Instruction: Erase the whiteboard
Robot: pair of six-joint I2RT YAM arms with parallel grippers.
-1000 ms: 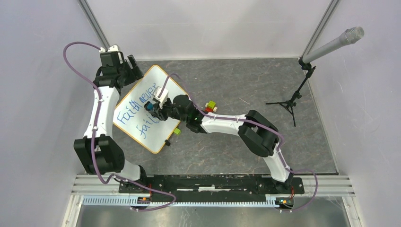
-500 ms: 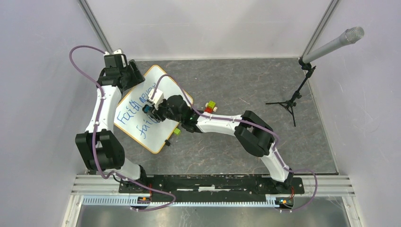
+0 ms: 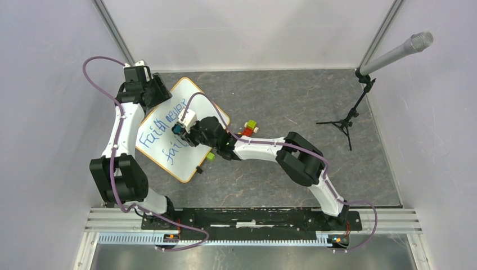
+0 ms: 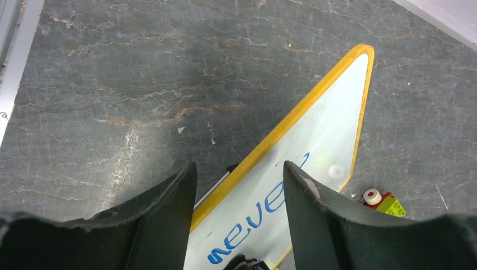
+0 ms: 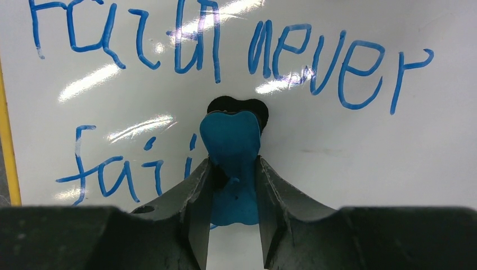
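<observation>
Your left gripper (image 4: pixel 237 169) sits at the whiteboard's far-left corner, jaws spread, well above the yellow rim; they don't touch it. The whiteboard (image 3: pixel 181 93) lies flat and turned diagonally on the left half of the grey stone-look table (image 3: pixel 292 95). The blue writing (image 5: pixel 225 50) reads "Faith never" with "fai" visible below it.

Your right gripper (image 5: pixel 232 169) is over the whiteboard's middle, pinched on a blue pad (image 5: pixel 230 140). The pad's tip is between the two lines of writing; contact with the board is unclear.

A small green brick (image 3: pixel 210 156) lies just beside the whiteboard's right edge. A cluster of green, red and white bricks (image 3: pixel 250 126) is near that edge, further right. A microphone (image 3: pixel 394 53) on a black tripod stand (image 3: pixel 346 121) is well to the right of the whiteboard. Plain pale walls surround the table.
</observation>
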